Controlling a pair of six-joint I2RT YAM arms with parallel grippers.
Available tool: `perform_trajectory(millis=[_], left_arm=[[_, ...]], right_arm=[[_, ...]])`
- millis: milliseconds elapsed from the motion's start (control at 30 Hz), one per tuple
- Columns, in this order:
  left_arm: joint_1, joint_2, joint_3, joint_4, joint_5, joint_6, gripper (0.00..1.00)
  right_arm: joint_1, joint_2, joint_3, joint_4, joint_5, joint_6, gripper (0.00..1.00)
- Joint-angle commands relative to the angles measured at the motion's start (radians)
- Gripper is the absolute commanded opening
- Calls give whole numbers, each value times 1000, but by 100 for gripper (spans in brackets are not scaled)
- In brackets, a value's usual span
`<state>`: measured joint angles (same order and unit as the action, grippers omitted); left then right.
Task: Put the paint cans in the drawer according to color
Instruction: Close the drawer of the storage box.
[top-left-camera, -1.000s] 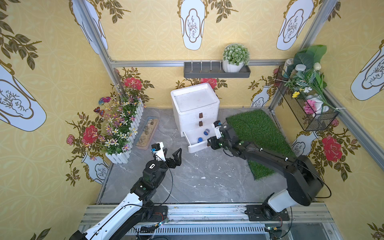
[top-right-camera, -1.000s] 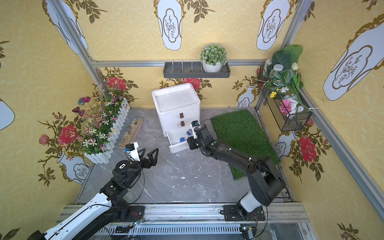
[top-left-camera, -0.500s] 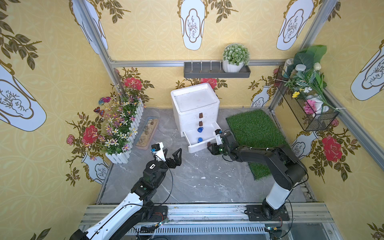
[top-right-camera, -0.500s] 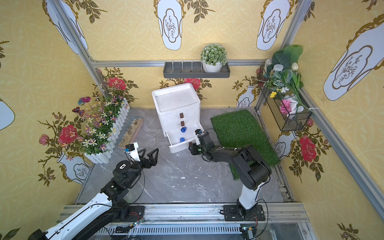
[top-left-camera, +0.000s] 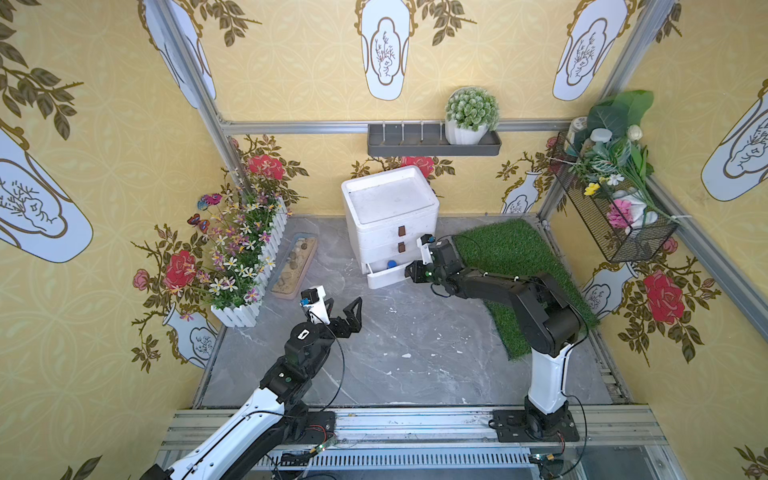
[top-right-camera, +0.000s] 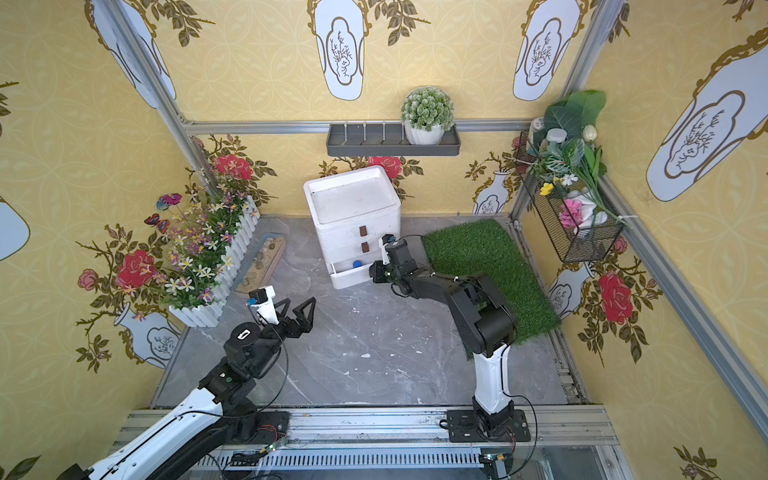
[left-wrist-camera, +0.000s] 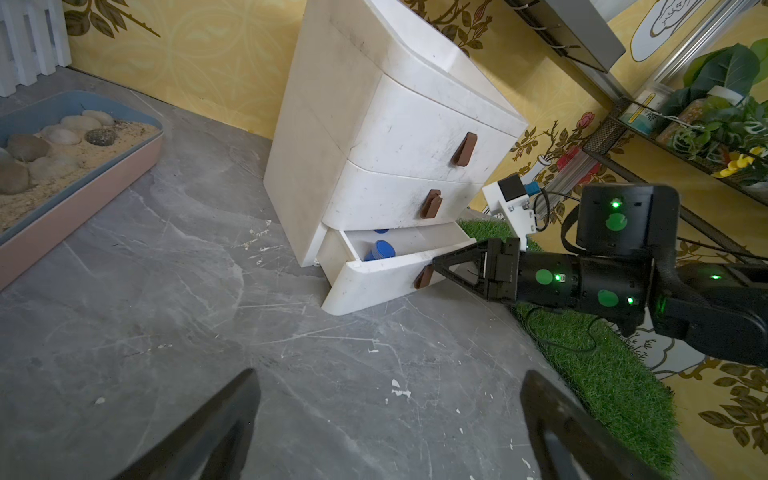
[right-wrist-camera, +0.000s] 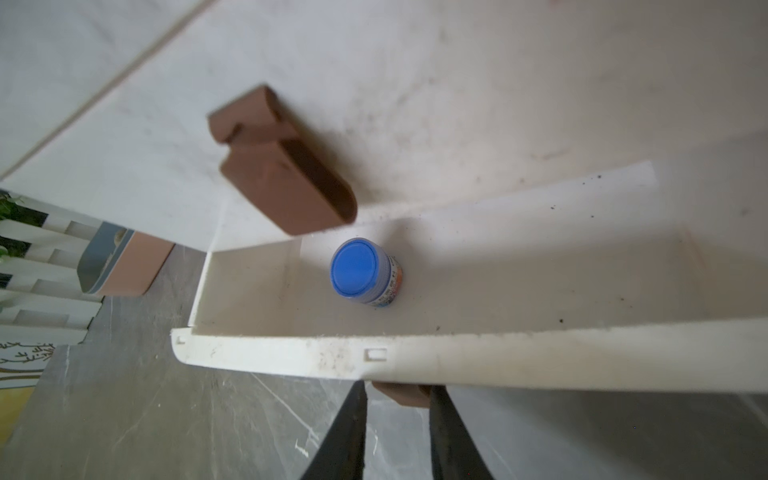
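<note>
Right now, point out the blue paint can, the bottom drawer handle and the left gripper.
blue paint can (right-wrist-camera: 357, 266): right wrist view, lid centre.
bottom drawer handle (left-wrist-camera: 424, 277): left wrist view, visible brown end.
left gripper (top-right-camera: 300, 301): a top view, midway between fingertips.

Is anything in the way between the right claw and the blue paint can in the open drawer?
Yes. The drawer front stands between them: the right gripper is outside, at the handle, and the blue paint can sits inside behind it.
</note>
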<state>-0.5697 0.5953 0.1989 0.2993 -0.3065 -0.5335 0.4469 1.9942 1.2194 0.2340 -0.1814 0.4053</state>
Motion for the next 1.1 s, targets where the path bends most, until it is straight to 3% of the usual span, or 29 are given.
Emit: perform_trajectory(millis=[0,567,1067], left_arm=[[1,-6,-3,11,-6,14,100],[1,-32,4,-7,-12,18,100],[1,-30,1,1,-7,12,100]], right_arm=[[-5,53,52,10,-14,35,25],[-31,183,64,266,-77,271,18],[-59,299,208,266,-138,350,19]])
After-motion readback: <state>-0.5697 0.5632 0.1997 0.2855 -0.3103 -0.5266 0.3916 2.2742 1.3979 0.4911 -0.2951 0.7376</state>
